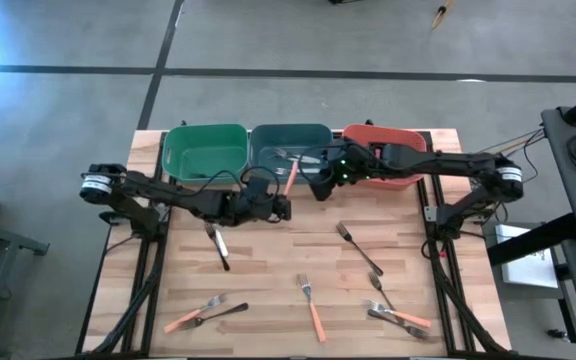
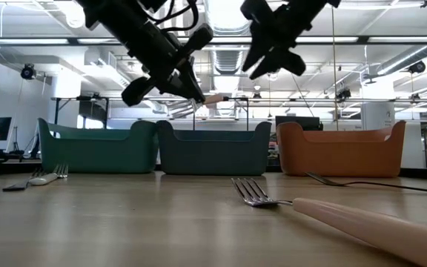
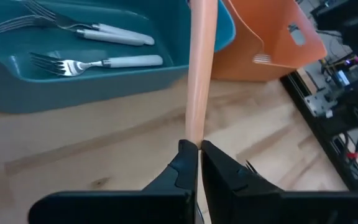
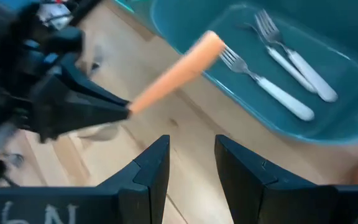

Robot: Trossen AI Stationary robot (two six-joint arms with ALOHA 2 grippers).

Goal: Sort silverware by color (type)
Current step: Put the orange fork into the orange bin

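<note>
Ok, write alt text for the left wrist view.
The left end effector is shut on an orange-pink handle, held above the wooden table. Behind it, three white-handled forks lie in the teal bin, beside the orange bin.

The worktop [image 1: 268, 270] is pale wood with plank lines. Three bins stand in a row: green [image 1: 205, 150], teal [image 1: 290, 145] and orange-red [image 1: 383, 150]. The teal bin holds forks with white handles [image 3: 132, 61]. The dark left pincer [image 3: 197, 163] grips an orange-pink handle [image 3: 201, 68].

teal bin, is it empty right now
No, the left wrist view shows three white-handled forks lying inside the teal bin.
</note>
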